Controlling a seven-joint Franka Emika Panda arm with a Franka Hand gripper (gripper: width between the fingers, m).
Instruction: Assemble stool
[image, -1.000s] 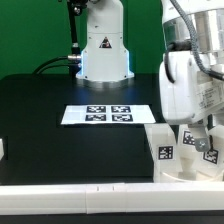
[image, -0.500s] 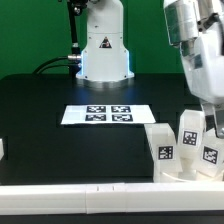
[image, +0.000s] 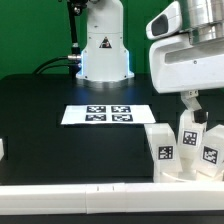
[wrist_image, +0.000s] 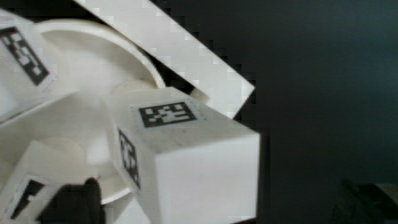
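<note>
Three chunky white stool legs (image: 162, 150) (image: 188, 135) (image: 210, 148) with black-and-white tags stand close together at the front of the exterior view's right. In the wrist view the round white seat disc (wrist_image: 71, 90) lies under them, and one tagged leg (wrist_image: 187, 150) fills the middle. My gripper (image: 196, 108) hangs just above the legs. It is open, with its dark fingertips (wrist_image: 75, 200) spread either side of that leg and not touching it. The gripper also shows in the wrist view (wrist_image: 222, 208). It holds nothing.
The marker board (image: 108, 114) lies flat on the black table (image: 60, 145) in the middle. The robot base (image: 104, 50) stands behind it. A white rail (image: 90, 190) runs along the front edge. A small white piece (image: 2, 148) sits at the exterior view's left edge.
The arm has risen from the legs and its wrist housing has swung toward the exterior view's left. The legs have stayed where they were.
</note>
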